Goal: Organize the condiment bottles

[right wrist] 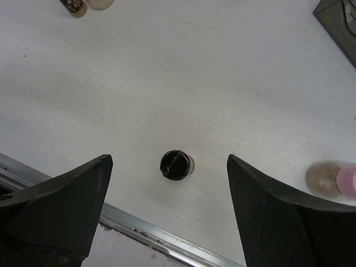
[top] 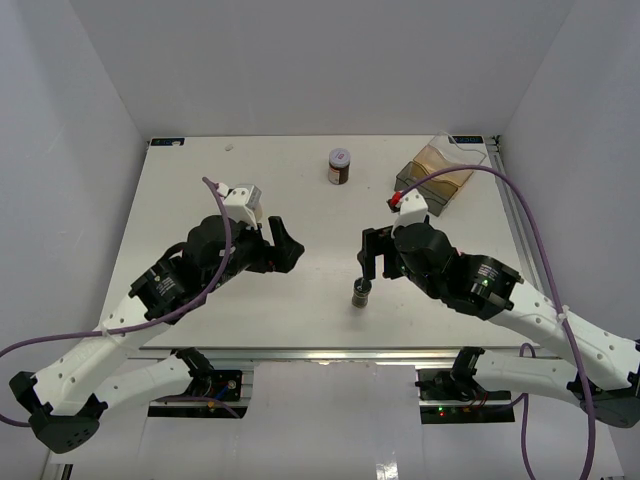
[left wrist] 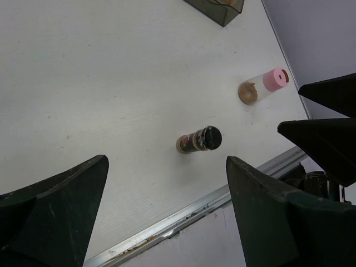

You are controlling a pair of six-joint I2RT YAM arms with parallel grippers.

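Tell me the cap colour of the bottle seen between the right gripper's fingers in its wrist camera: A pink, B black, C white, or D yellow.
B: the bottle standing below the open right gripper shows a black cap from above; the pink-capped bottle sits off to the side.

1. A white counter [top: 200, 190] stood between plain white walls [top: 320, 60].
2. A clear, amber-tinted rectangular tray [top: 440, 172] sat at the counter's far right corner, close to the right wall.
3. A metal rail [top: 300, 353] ran along the counter's near edge.
4. Both wrist views caught only a dark corner of the tray at their top edges.
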